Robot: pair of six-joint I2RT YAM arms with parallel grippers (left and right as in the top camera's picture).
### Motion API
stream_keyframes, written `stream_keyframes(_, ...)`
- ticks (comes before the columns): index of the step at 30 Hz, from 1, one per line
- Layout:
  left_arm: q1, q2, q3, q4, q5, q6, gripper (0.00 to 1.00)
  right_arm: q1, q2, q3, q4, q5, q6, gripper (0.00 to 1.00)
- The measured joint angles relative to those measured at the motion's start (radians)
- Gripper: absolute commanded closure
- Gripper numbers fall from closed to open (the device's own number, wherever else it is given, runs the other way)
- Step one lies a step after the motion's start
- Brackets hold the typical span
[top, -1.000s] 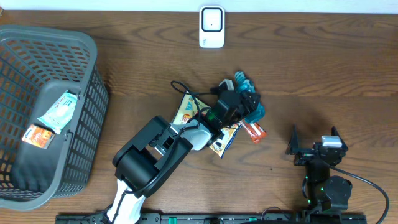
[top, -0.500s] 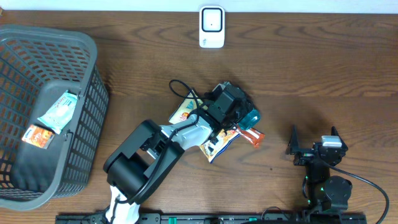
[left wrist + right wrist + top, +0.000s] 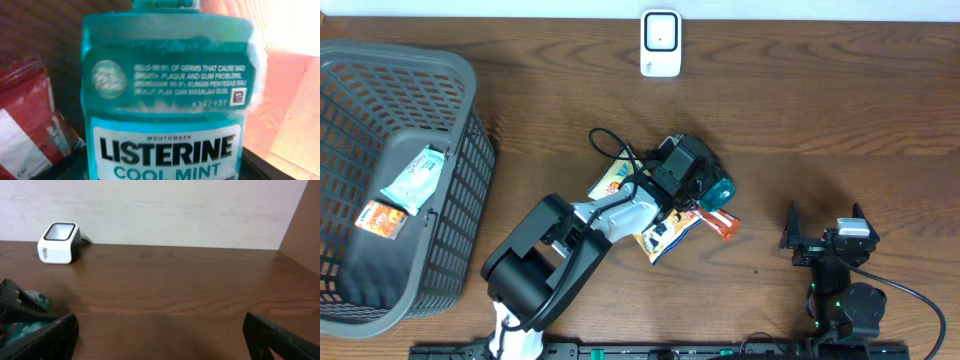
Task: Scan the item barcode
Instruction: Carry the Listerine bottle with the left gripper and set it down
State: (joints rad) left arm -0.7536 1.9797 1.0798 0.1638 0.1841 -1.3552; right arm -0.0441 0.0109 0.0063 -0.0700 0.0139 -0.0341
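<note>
Over on the left, the grey basket (image 3: 468, 170) is holding a pale blue packet (image 3: 415, 178) and an orange one (image 3: 380, 218), so some goods are sitting aside already, though whether they were scanned I cannot tell. Moving in toward the middle, the left arm is reaching across a small heap of snack packets (image 3: 665, 232), and the left gripper (image 3: 705, 178) is hovering right at the teal mouthwash bottle (image 3: 723, 187). The wrist camera is filling up with the bottle's front label and is hiding the fingers, so I cannot tell whether the jaws are closing on it, letting it go or standing off. The bottle is lying among the packets near the table's (image 3: 840, 110) centre, well apart from the white scanner (image 3: 660, 43) at the far edge. To my eye the job is only beginning: the gripper is at the bottle, while lifting it, turning the barcode outward and presenting it to the scanner are all waiting. Only a small square code is showing on the visible face. On the right, the right gripper (image 3: 824, 222) is resting with its jaws spread wide and holding nothing.
</note>
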Motion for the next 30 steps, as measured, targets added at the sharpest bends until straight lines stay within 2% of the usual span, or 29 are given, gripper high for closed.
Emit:
stream_keyframes(1,0.000,-0.014,-0.006,-0.006,-0.001,0.018,0.10,0.000,0.000,0.000,0.000,0.000,0.000,0.01)
stream_keyframes(4,0.000,-0.049,-0.021,-0.041,-0.004,0.055,0.04,0.000,0.000,0.000,0.000,0.000,0.000,0.01)
stream_keyframes(11,0.000,-0.162,-0.033,-0.057,-0.010,0.150,0.03,0.000,0.000,0.000,0.000,0.000,0.000,0.01)
stream_keyframes(15,0.002,-0.267,-0.033,-0.065,-0.039,0.259,0.02,0.000,0.000,0.000,0.000,0.000,0.000,0.01)
stream_keyframes(19,0.030,-0.390,-0.002,-0.241,-0.059,0.394,0.01,0.000,0.000,0.000,0.000,0.000,0.000,0.01)
stream_keyframes(22,0.084,-0.475,0.098,-0.491,-0.102,0.502,0.01,0.000,0.000,0.000,0.000,0.000,0.000,0.01)
stream_keyframes(25,0.149,-0.550,0.210,-0.673,-0.174,0.574,0.01,0.000,0.000,0.000,0.000,0.000,0.000,0.01)
stream_keyframes(30,0.280,-0.679,0.371,-0.828,-0.291,0.660,0.02,0.000,0.000,0.000,0.000,0.000,0.000,0.01)
